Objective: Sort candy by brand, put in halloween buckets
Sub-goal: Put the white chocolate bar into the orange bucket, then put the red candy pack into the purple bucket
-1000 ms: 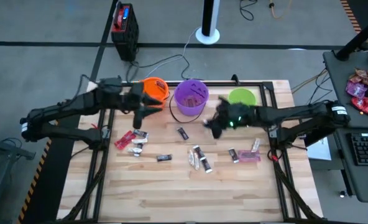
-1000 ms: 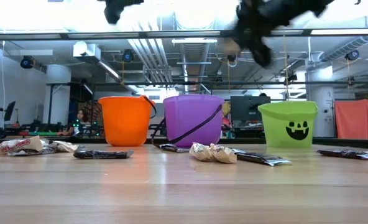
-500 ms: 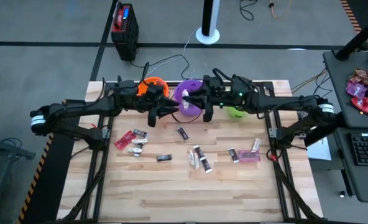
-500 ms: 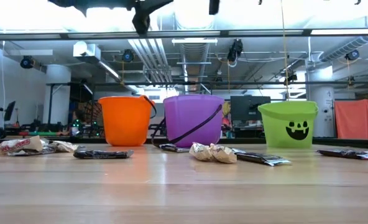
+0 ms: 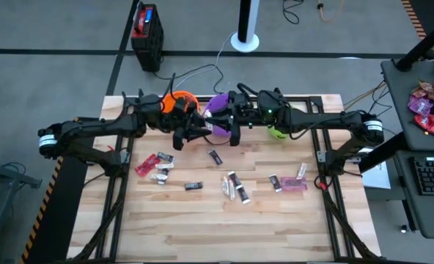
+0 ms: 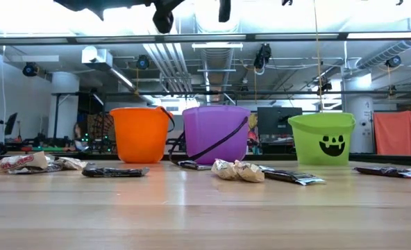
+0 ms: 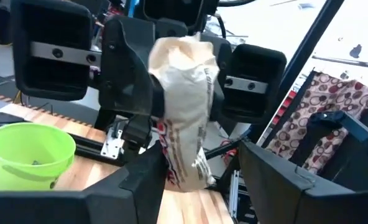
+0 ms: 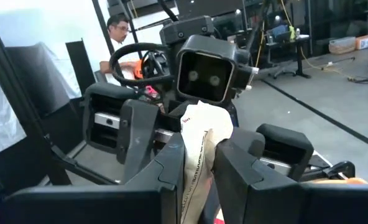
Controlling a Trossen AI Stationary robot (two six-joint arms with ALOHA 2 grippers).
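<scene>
Both arms reach inward and meet high over the purple bucket [image 5: 218, 116]. The left gripper [image 5: 202, 130] stands spread; the right gripper [image 5: 232, 126] is clamped on a pale candy wrapper [image 8: 196, 155].

Both arms: matte black, 6 joints each, boxy link housings with rounded edges. Left arm [image 5: 100, 130] has a white band near its base end; right arm [image 5: 334, 125] has the same band near its own. Green indicator light on the right arm's wrist housing. Left gripper [image 5: 195, 132]: 2 broad black fingers on a carriage with silver rail strips, small dark screws along them. Right gripper [image 5: 228, 121]: same build, 2 flat black fingers [image 8: 171, 168]. Left arm's wrist camera is a black square block with 2 round lenses.
</scene>
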